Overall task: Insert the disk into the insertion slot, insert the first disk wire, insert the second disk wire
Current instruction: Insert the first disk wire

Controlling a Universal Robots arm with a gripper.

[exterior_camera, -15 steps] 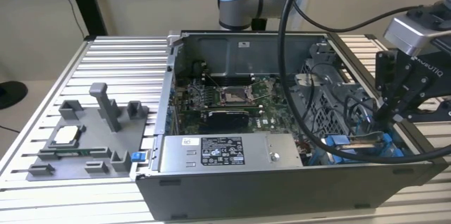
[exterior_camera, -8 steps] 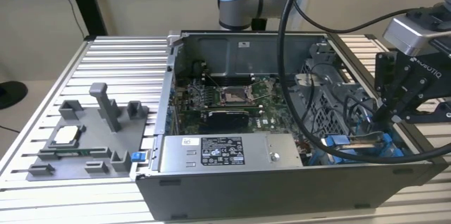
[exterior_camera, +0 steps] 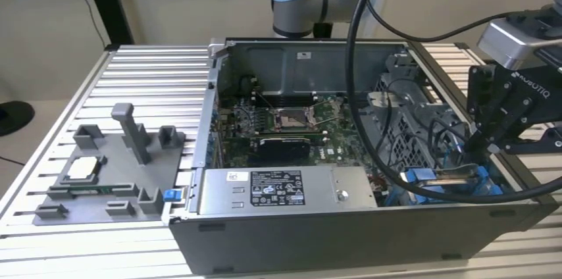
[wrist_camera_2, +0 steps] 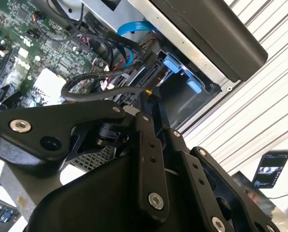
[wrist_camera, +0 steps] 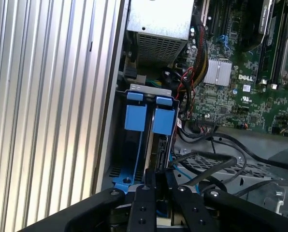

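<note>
The insertion slot (exterior_camera: 443,185) is the grey bay with blue rails in the case's corner at the exterior view's right, also in both wrist views (wrist_camera: 136,116) (wrist_camera_2: 175,65). The disk (wrist_camera: 158,145) stands edge-on inside it, behind the blue tabs. My gripper (exterior_camera: 478,152) hangs just above the bay, and its fingers (wrist_camera: 146,193) are drawn close together at the disk's end. A black disk wire (wrist_camera_2: 86,86) loops across to the fingertips (wrist_camera_2: 145,104) and seems pinched there. Its plug is hidden between them.
A grey power supply box (exterior_camera: 281,190) with a sticker sits at the case's front. The motherboard (exterior_camera: 281,121) lies behind it, and a perforated cage (exterior_camera: 412,121) with loose cables is beside the bay. A grey fixture (exterior_camera: 105,174) stands on the ribbed table (exterior_camera: 149,81).
</note>
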